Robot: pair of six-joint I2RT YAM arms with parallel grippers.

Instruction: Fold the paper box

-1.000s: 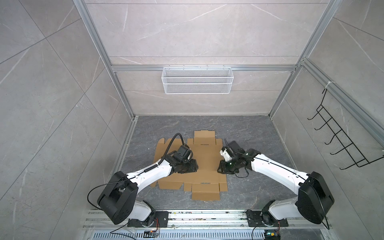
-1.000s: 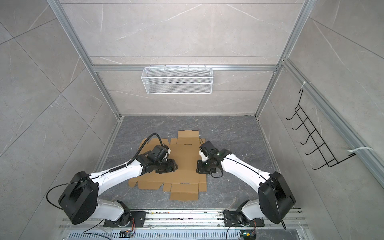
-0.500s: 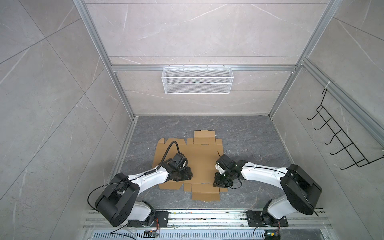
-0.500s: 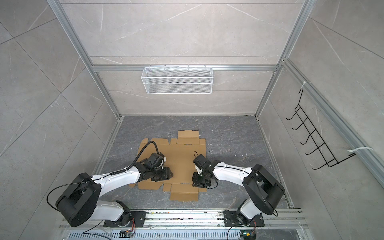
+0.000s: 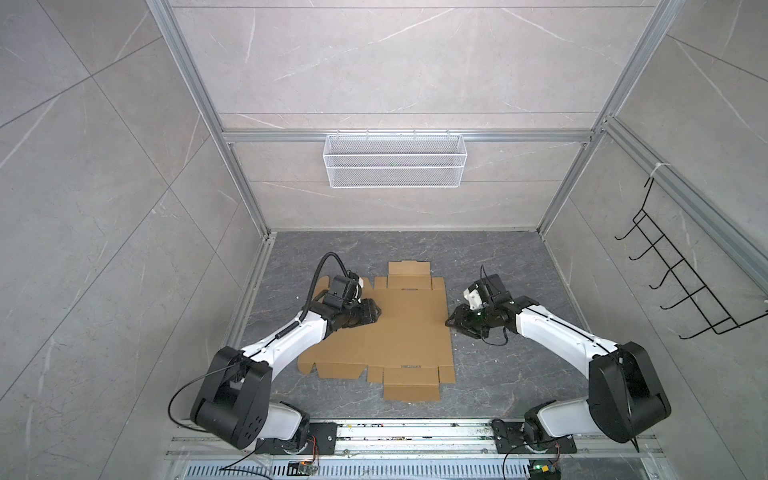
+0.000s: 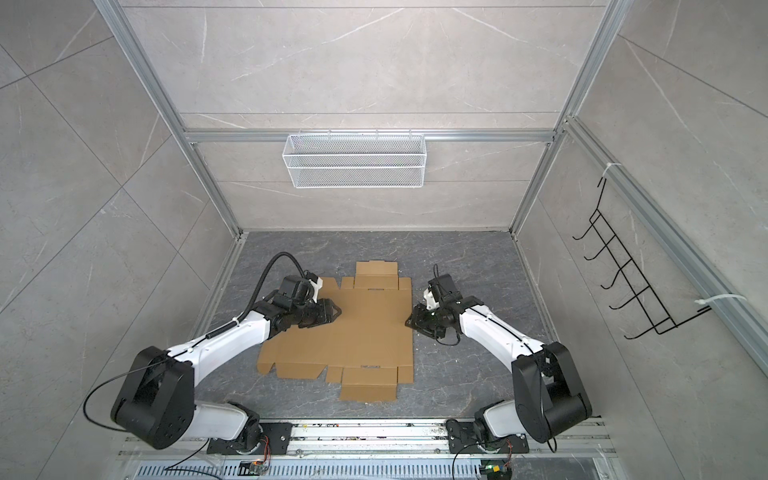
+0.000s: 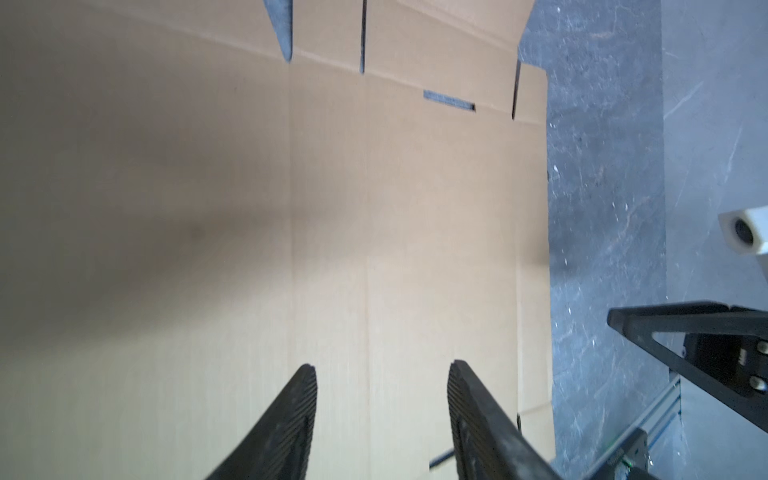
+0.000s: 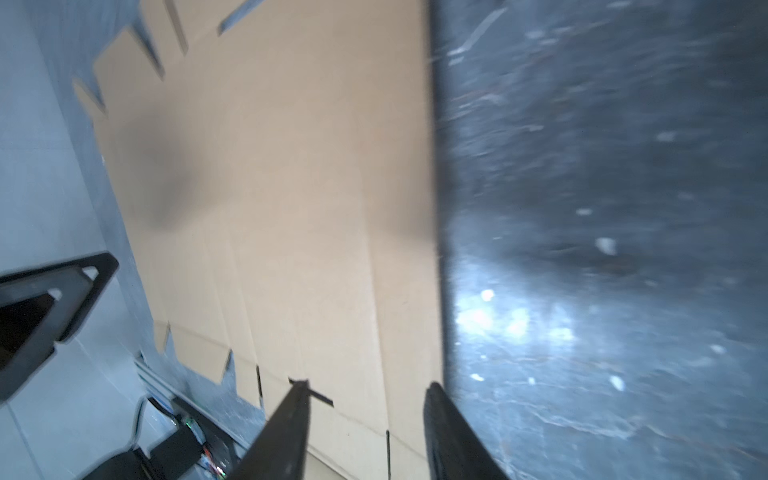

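Showing a plain brown corrugated cardboard sheet, die-cut with flaps, tabs and slots: the paper box (image 5: 399, 332), spread flat on a dark grey marbled floor (image 5: 498, 266) between two white-and-black robot arms, in both top views. Lying fully open, no flap raised, narrow tabs at the far and near ends, a wider panel toward the left. Probably laid out this way to keep every crease within reach from either side. Judged as the very start of folding, nothing bent up yet.

Reaching in low from the left, elbow bent outward, with the left gripper (image 5: 376, 312) over the sheet's left-hand part and pointing toward its middle. From the left wrist camera: two black ribbed fingers (image 7: 299, 415) standing apart, only bare cardboard in the gap, nothing clamped.

Reaching in from the right in a roughly mirrored pose, with the right gripper (image 5: 452, 326) tipped down at the sheet's right edge. From the right wrist camera, somewhat blurred: jaws apart and empty, one finger over cardboard, its partner along the cardboard's boundary with the floor. Seemingly placed to pinch or get under that edge and lift a side wall. Impossible to tell whether touching the sheet.

Hanging on the back wall, apart from the work: a white wire mesh basket (image 5: 395, 166).
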